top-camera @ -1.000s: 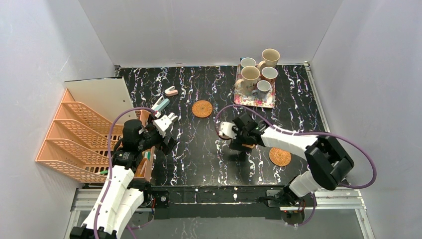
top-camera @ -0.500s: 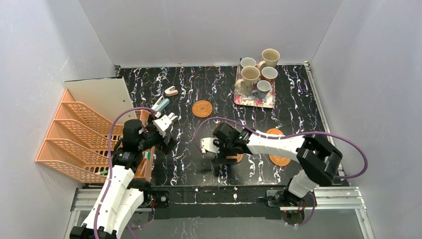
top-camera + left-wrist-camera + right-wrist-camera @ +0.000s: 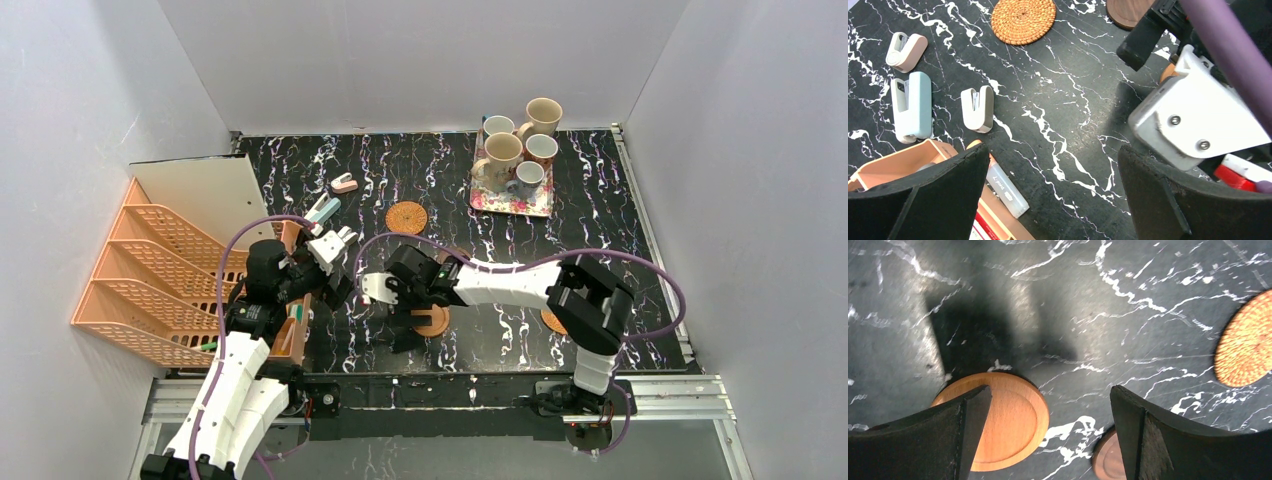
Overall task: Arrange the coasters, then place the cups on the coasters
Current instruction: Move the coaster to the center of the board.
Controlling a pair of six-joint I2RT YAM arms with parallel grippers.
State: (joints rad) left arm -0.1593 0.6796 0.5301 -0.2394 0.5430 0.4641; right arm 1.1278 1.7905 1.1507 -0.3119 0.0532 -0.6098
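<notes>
The table (image 3: pixel 600 200) carries every item. A peach file rack (image 3: pixel 150 280) stands at its left edge. The floral tray (image 3: pixel 510 208) sits at the far right and holds all five cups (image 3: pixel 502 150), packed close together; none is on a coaster yet.

The coasters lie scattered:
- one woven coaster (image 3: pixel 406 217) lies mid-table;
- a second woven coaster (image 3: pixel 553 321) lies near the front right (partly hidden by the arm);
- a smooth coaster (image 3: pixel 433 321) lies front centre;
- a dark brown coaster (image 3: pixel 1125 11) lies beyond the right wrist.

The right end effector (image 3: pixel 1048 390) hangs low over the table, jaws fully apart and gripping nothing. The smooth coaster lies partly under one finger, not between the two. The left end effector (image 3: pixel 1053 150) is likewise spread wide and empty, near the rack.

Handling, as a judgement:
- The discs look light, stiff and thin, and they lie flush on a slick surface.
- Pinch across the rim from above. Expect the smooth ones to skid; the woven ones should offer more bite.
- The cups are heavier and brittle. Take each by the wall at the lip.
</notes>
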